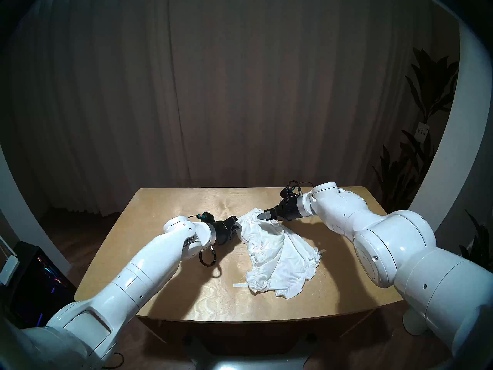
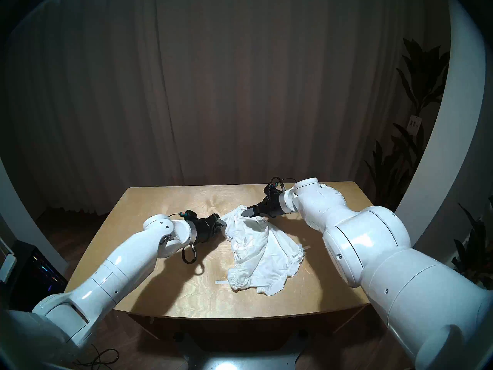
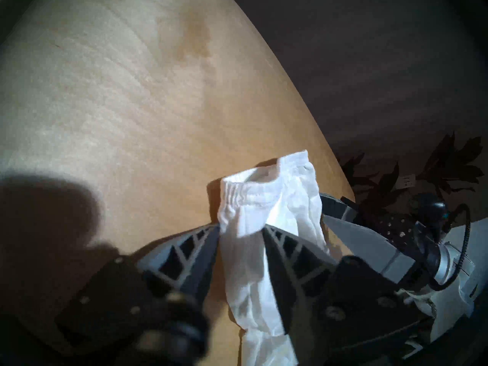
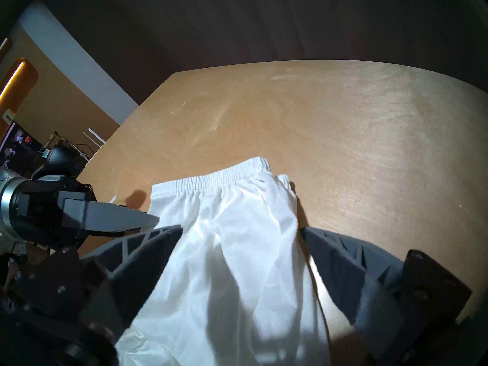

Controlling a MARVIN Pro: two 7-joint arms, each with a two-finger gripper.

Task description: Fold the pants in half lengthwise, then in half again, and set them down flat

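A: So, where are the pants (image 1: 277, 252) sitting?

B: On the wooden table (image 1: 170, 257), a crumpled white heap just right of centre in the head view. The far end is raised toward 12 o'clock, and the ruffled hems trail toward 5 o'clock near the front edge.

A: And the left gripper (image 3: 241, 232)?

B: It comes in from 9 o'clock of the cloth. In its wrist view the two grey fingers (image 3: 195, 254) press on a bunch of fabric just below the gathered waistband (image 3: 237, 196), so it is clamped on the pants.

A: The right gripper (image 4: 240, 229)?

B: It reaches in from 2 o'clock at the far end. In its wrist view the fingers (image 4: 148, 249) stand wide apart with the cloth lying between them, and the waistband shows beyond the tips. It looks spread rather than pinching.

A: Anything else on the surface?

B: A small white tape strip (image 1: 240, 285) lies at 7 o'clock of the heap, touching its edge. Another tape strip (image 1: 321, 252) pokes out at 3 o'clock.
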